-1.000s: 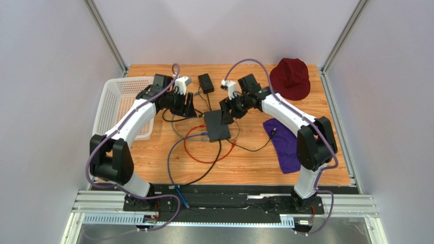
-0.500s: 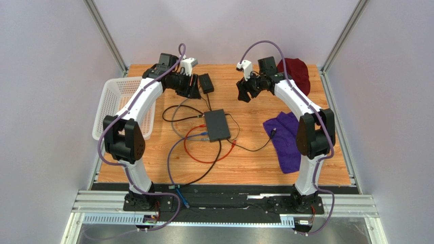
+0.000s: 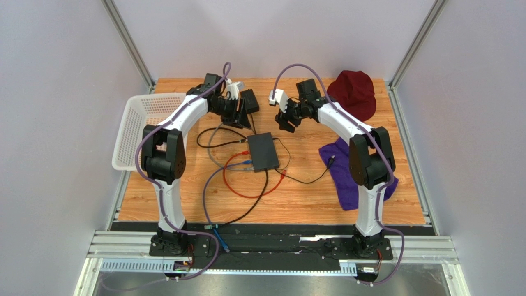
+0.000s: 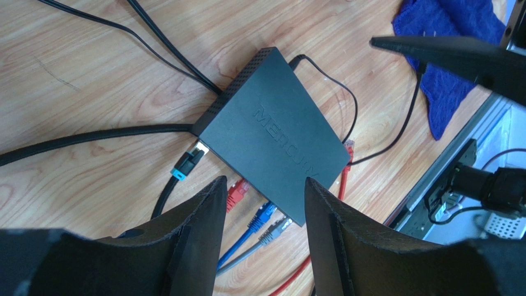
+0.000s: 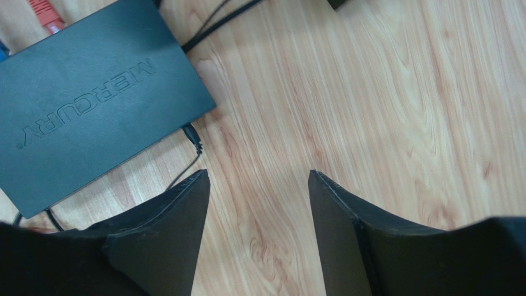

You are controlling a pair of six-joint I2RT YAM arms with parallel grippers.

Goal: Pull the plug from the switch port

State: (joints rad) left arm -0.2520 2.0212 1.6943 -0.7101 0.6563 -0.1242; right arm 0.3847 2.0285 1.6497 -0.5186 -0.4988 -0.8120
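On the wooden table [image 3: 308, 203], the switch port [image 4: 250, 184] at centre keeps its plugs [image 4: 237, 191] seated, since your left gripper [image 4: 265, 185] and right gripper [image 5: 256, 176] have drawn back above it, both spread and empty.

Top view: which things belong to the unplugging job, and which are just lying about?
Job: Mercury switch, red plug, blue plug, grey plug, blue-tabbed black plug in its ports.
Lying about: white basket, maroon hat, purple cloth, black adapter brick.
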